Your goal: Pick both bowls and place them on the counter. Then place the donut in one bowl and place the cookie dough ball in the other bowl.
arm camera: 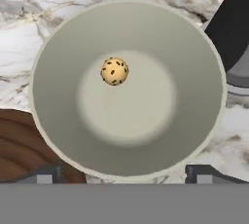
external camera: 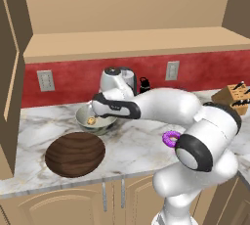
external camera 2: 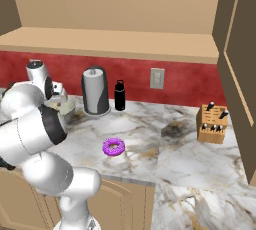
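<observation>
A: In the left base view, where was the hand [external camera: 91,112]?

B: Directly over the grey-green bowl [external camera: 95,125], with the cookie dough ball [external camera: 91,120] lying inside beneath it. The wooden bowl [external camera: 75,153] sat just beside that one, nearer the robot, and held nothing. Both stood on the surface [external camera: 136,146].

A: And the donut [external camera: 171,138]?

B: Well off to the hand's right, on the bare marble, partly behind the arm.

A: Did the right base view add anything?

B: The donut [external camera 2: 114,147] lay in the open there. The steel canister [external camera 2: 96,91], black bottle [external camera 2: 119,95] and knife block [external camera 2: 213,123] stood back by the wall, clear of a path to it, I judged.

A: The hand view?

B: Fingertips spread wide at the bottom edge, gripping nothing. The cookie dough ball [arm camera: 115,71] rested below, in the grey-green bowl [arm camera: 58,72], off its centre.

A: So which step?

B: The ball looked delivered. I'd say the next move called for lifting clear and swinging right to fetch the donut for the wooden bowl [arm camera: 24,140].
</observation>
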Controlling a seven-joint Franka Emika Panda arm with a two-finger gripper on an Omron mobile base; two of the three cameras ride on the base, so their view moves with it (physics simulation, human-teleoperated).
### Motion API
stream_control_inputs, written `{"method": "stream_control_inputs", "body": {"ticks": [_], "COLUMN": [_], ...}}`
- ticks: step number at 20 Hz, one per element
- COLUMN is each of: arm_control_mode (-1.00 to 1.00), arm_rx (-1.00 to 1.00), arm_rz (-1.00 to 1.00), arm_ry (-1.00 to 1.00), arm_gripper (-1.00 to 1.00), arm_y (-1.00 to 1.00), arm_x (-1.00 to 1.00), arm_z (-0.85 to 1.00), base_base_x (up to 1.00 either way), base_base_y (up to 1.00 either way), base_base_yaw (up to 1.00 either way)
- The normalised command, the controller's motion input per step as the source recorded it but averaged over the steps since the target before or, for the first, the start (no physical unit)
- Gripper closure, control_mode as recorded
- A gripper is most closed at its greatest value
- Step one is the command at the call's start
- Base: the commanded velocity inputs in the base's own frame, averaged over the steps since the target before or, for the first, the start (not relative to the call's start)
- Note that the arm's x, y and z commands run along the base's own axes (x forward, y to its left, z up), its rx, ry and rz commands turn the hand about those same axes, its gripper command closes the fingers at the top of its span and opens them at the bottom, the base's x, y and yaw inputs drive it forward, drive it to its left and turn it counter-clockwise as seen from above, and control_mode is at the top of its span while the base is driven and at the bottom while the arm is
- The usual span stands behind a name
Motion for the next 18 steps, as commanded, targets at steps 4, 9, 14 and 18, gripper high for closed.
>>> {"method": "stream_control_inputs", "body": {"ticks": [4, 9, 14, 18], "arm_control_mode": [-1.00, -1.00, -1.00, -1.00], "arm_rx": [0.01, 0.00, 0.00, 0.00], "arm_rz": [0.00, 0.00, 0.00, 0.00], "arm_ry": [0.00, 0.00, 0.00, 0.00], "arm_gripper": [-1.00, -1.00, -1.00, -1.00], "arm_y": [-0.39, -0.46, -0.52, -0.67], "arm_x": [-0.59, -0.66, -0.64, -0.42], "arm_z": [0.41, 0.29, 0.20, 0.06], "base_base_x": [0.00, 0.00, 0.00, 0.00], "base_base_y": [0.00, 0.00, 0.00, 0.00], "base_base_yaw": [0.00, 0.00, 0.00, 0.00]}}
